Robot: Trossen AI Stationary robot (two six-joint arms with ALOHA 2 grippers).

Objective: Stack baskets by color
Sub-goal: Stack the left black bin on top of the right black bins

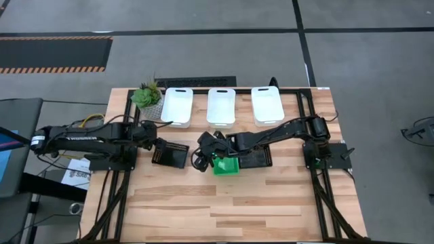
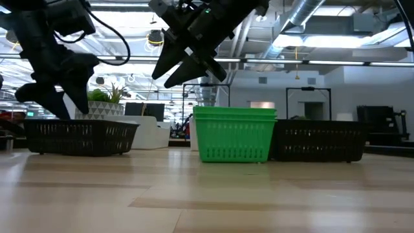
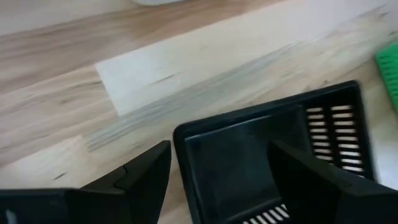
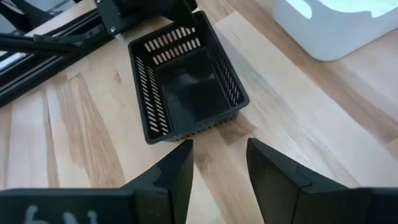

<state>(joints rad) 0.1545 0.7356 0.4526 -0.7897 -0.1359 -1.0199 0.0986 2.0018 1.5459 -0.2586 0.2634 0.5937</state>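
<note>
Key relation: nearer black basket (image 1: 169, 154) directly under the left gripper (image 1: 154, 144), left of table centre, apparently with its long axis running left to right, a little skewed. Seen from the left wrist, fingers (image 3: 146, 177) spread wide and straddling one wall of that basket (image 3: 273, 155), one finger outside, the other over the inside. Not clamped on anything; contact with the wall impossible to confirm.

Second black basket (image 1: 256, 157) right of centre, largely under the right forearm, just right of the green stack (image 1: 226, 165). From table height: green stack (image 2: 234, 134) in the middle, black baskets left (image 2: 77, 137) and right (image 2: 317, 141) of it, well apart from each other.

Right gripper (image 1: 203, 154) raised above the table just left of the green stack, fingers apart, nothing between them (image 2: 169, 72). Facing left toward the first black basket (image 4: 186, 93), but with the left arm already on it.

Judged from this: left arm clearly the nearer for the left black basket; likely next to close on the wall, lift, and carry rightward to the waiting right gripper for it to take hold. Worth watching for a clash with the right gripper as the two meet.

Three white baskets (image 1: 221, 106) in a row at the far edge, side by side, unstacked, beside a potted plant (image 1: 146, 95).
</note>
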